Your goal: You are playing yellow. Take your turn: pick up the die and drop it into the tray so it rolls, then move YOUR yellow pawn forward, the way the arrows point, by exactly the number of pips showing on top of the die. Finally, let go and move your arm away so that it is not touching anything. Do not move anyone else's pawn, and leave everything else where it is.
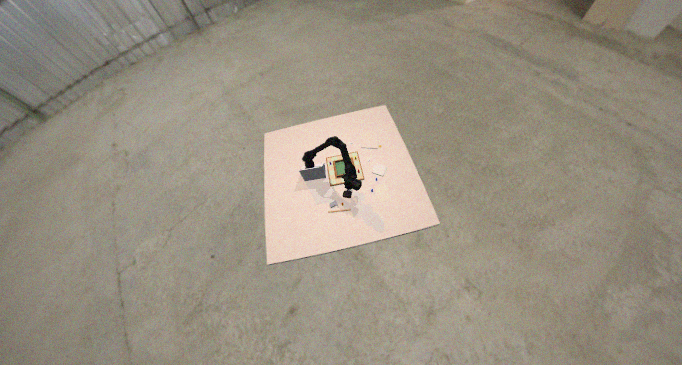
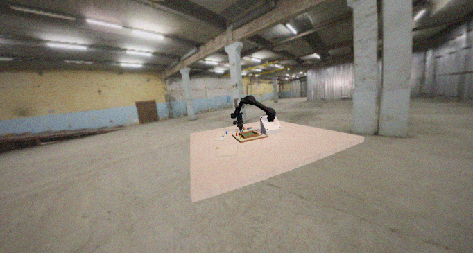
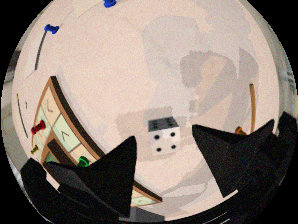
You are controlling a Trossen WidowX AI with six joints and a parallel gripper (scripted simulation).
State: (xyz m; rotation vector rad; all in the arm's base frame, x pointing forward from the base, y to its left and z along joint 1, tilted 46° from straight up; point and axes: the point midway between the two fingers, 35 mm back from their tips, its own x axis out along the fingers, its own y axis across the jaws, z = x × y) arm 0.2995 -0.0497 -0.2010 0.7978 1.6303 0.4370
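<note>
My gripper point(image 1: 347, 195) point(image 2: 241, 129) point(image 3: 164, 135) is open, with its black fingertips spread to either side of the die in the wrist view. The white die point(image 3: 164, 141) lies on the mat beside the board, between and beyond the tips; a bright face with four pips and a darker face show. Nothing is held. The yellow pawn point(image 2: 241, 137) point(image 3: 34, 149) stands on the near left part of the board point(image 2: 254, 139) point(image 3: 70, 119) in the exterior view. The tray point(image 1: 340, 168) point(image 2: 249, 134) with a green floor is in the board's middle; the left finger partly hides it in the wrist view.
A red pawn point(image 2: 236, 134) point(image 3: 38, 127), a green pawn point(image 3: 83, 161) and a yellow pawn point(image 2: 261, 134) are on the board. Two blue pawns point(image 2: 222, 135) point(image 3: 51, 29) stand off it. An orange pawn point(image 3: 240, 131) is near a thin wooden strip point(image 1: 339, 211) point(image 3: 252, 107). A slanted panel point(image 1: 313, 173) point(image 2: 270, 126) stands by the arm's base.
</note>
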